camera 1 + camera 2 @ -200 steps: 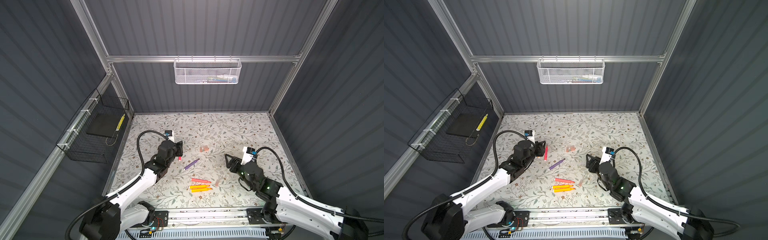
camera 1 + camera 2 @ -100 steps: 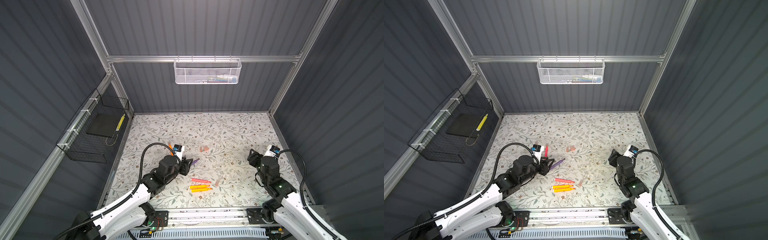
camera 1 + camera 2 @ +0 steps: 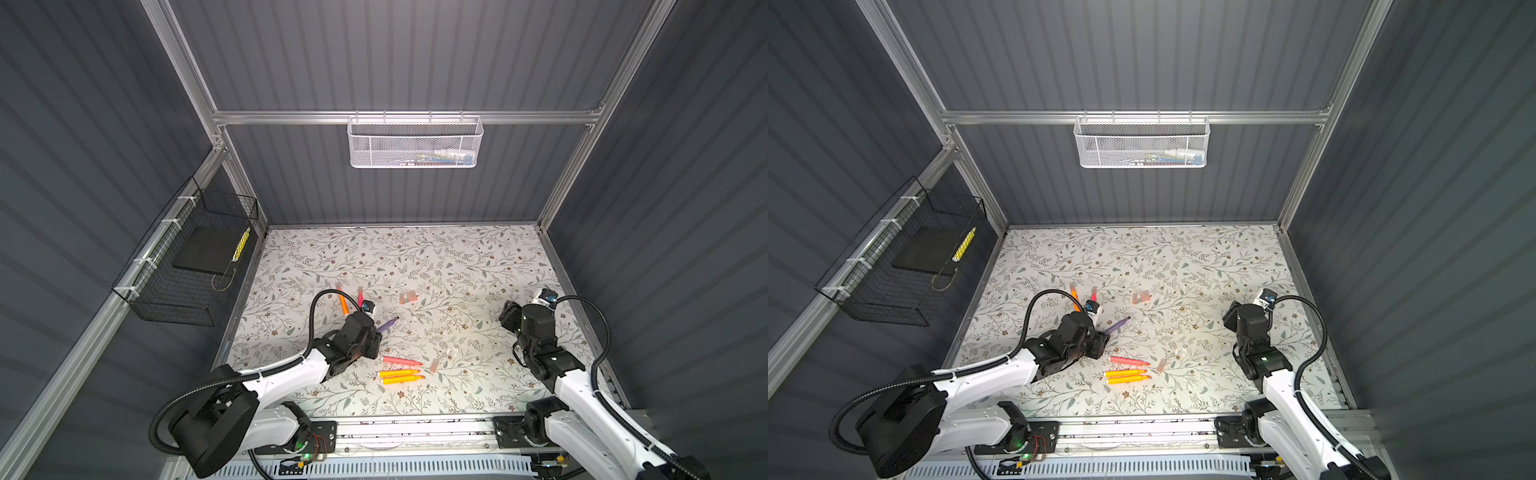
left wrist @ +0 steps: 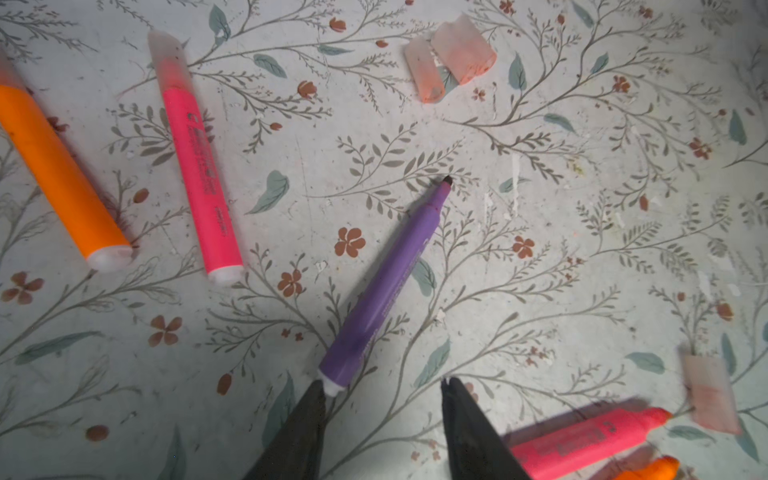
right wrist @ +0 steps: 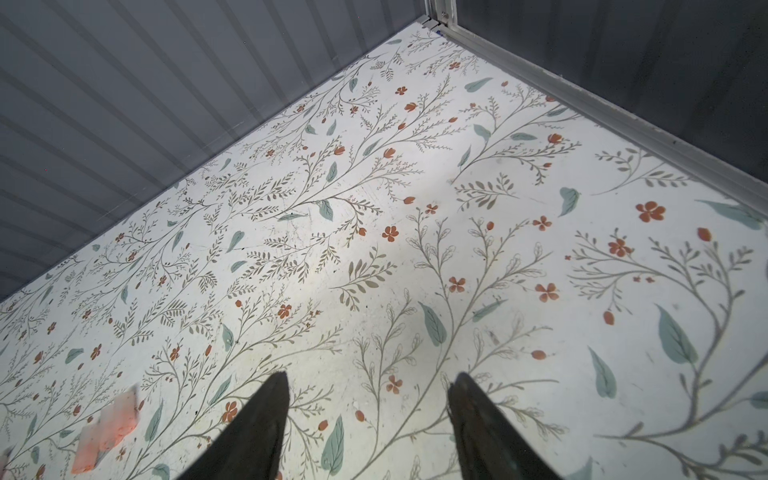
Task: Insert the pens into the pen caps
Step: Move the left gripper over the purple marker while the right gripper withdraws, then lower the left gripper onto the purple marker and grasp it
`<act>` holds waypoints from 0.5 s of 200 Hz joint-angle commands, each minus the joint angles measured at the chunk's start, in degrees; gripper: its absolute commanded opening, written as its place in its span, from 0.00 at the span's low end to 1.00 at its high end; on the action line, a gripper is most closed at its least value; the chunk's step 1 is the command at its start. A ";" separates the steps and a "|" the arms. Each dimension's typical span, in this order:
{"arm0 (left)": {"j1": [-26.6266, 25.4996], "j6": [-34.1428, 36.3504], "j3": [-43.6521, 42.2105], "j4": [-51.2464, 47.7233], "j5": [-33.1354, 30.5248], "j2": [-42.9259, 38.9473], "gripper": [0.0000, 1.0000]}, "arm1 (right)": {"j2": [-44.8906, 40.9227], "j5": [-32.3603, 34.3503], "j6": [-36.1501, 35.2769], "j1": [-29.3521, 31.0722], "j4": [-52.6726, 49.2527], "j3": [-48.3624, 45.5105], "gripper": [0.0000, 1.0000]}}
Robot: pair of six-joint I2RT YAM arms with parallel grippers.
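left gripper (image 4: 384,388): jaws apart, nothing between them. one finger tip sits just beside the rear end of the purple pen (image 4: 390,274), which lies flat and uncapped on the surface (image 4: 582,249). two loose pen caps (image 4: 463,52) lie near its tip. capped pink pen (image 4: 195,166) and capped orange pen (image 4: 58,174) lie side by side. right gripper (image 5: 370,378): jaws apart, empty, above the surface, well apart from the pens.
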 commanded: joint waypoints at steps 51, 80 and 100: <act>-0.27 2.50 3.08 2.24 -3.92 5.43 0.52 | 1.40 -0.65 -0.91 -0.36 1.53 0.16 0.62; -0.31 3.12 3.83 3.01 -4.08 7.15 0.55 | 0.65 -1.06 -1.03 -0.36 1.79 -0.37 0.62; -0.31 3.31 5.17 2.57 -3.96 9.65 0.55 | 0.50 -1.61 -1.30 -0.36 1.91 -0.51 0.63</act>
